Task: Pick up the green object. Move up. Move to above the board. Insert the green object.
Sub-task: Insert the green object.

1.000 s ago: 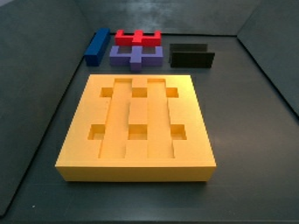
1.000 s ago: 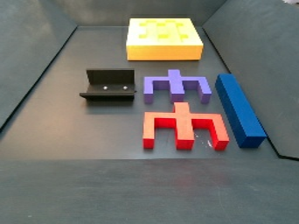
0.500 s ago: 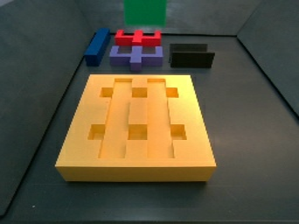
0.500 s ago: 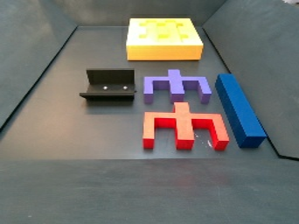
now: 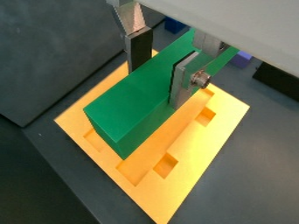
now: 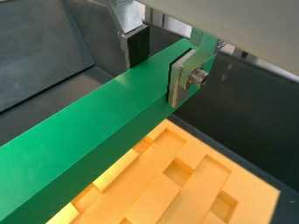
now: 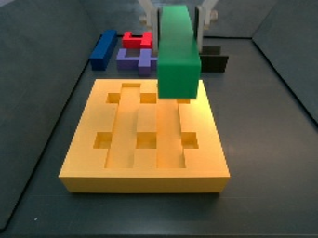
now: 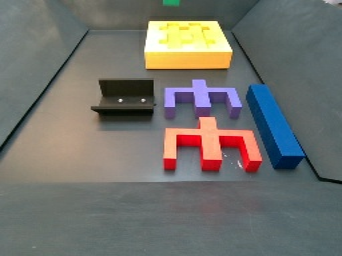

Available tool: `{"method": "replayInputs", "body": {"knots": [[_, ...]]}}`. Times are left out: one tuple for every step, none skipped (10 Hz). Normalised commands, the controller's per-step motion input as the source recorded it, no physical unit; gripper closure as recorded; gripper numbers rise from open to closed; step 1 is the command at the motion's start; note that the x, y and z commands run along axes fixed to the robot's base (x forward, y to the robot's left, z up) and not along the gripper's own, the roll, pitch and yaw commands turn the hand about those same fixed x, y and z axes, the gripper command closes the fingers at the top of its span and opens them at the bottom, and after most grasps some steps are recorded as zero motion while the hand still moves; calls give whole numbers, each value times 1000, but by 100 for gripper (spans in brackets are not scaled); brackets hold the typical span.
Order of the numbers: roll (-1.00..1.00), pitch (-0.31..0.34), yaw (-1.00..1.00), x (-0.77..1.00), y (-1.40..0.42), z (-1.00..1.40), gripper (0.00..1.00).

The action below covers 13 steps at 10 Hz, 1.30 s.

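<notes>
The tool [image 5: 163, 63] pinches the green object [image 5: 146, 96] (a long flat bar) in the air above the board [image 7: 143, 135]. Before lowering, the bar should be squared with a lengthwise groove [image 7: 147, 116], then brought down slowly and level.

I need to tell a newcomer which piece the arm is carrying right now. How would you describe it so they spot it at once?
Start at the big yellow board with its square holes. Above it hangs the pincer, its silver fingers clamped on the green object, a long flat plain bar held clear of the board. It is the only green piece and the only one off the floor; the blue bar lies behind, beside the red piece.
</notes>
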Motion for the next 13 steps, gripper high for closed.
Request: {"method": "replayInputs", "body": {"knots": [[270,41,6,574,-111,-691,100],[280,19,11,351,-134,-714,100],[220,0,17,149,-63,-711,100],[187,0,0,54,-49,-540,100],[144,-26,0,0,-26,-566,100],[64,-69,6,0,0,-466,100],[0,-126,0,-103,0,-329,100],[-24,-136,29,-137,0,-297,100],[-6,-130,34,-140,0,-320,100],[0,-107,9,-154,0,-357,100],[31,-116,63,-157,-20,-340,100],[87,-56,120,-34,-57,-274,100],[124,-7,123,0,-37,-243,100]]}}
